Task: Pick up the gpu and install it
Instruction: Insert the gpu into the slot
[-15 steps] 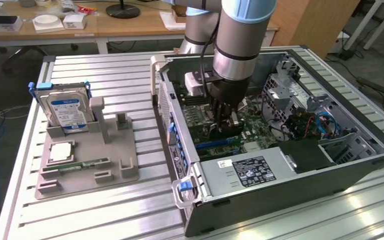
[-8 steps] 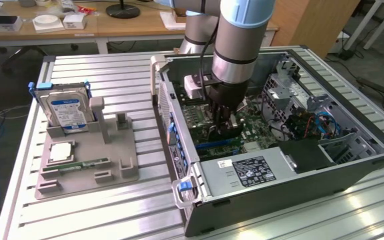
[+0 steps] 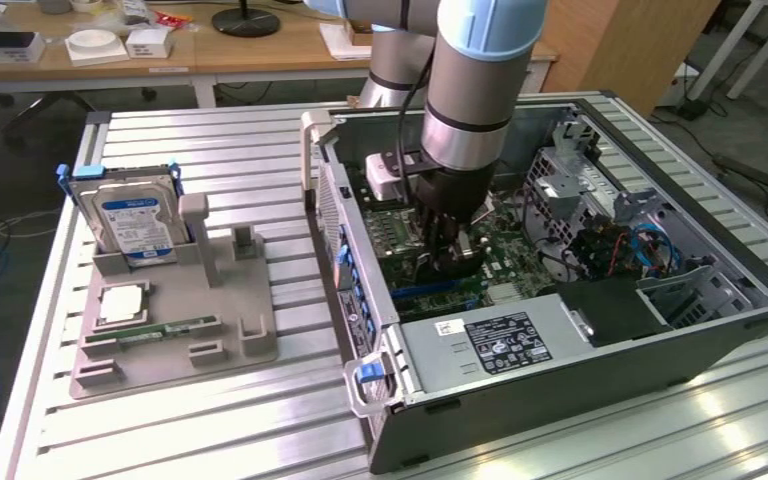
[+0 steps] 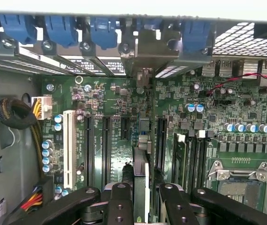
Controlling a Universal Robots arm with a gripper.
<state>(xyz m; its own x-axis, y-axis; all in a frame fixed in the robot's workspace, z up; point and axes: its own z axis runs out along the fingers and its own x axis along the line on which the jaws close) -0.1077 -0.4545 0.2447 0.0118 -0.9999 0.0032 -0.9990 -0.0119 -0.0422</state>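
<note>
Clamping the gpu (image 4: pixel 141 140) between them, my gripper's (image 4: pixel 141 190) two black fingers (image 4: pixel 119 199) stood narrow, one pressed to each flat face of the card. In the wrist view I saw the card edge-on, upright over the green motherboard (image 4: pixel 110 93), in line with the long black expansion slots on either side of it. Whether its lower edge sat in a slot I could not tell. Beside those slots lay one white slot (image 4: pixel 68 147), and on the other side the metal CPU socket (image 4: pixel 239 180). Past the card's far end, its silvery bracket (image 4: pixel 145 51) met the rear wall of the case, under a row of blue latches (image 4: pixel 58 28).

From the exterior view, my gripper (image 3: pixel 448 255) reached straight down inside the open computer case (image 3: pixel 704 330), close over the board, with the power supply (image 3: pixel 491 345) just in front of it. Outside the case, to the exterior view's left, a grey fixture (image 3: pixel 211 300) rested on the slatted table (image 3: pixel 197 430). It held the hard drive (image 3: pixel 135 220) upright and the green memory stick (image 3: pixel 171 328) standing on its long edge.
</note>
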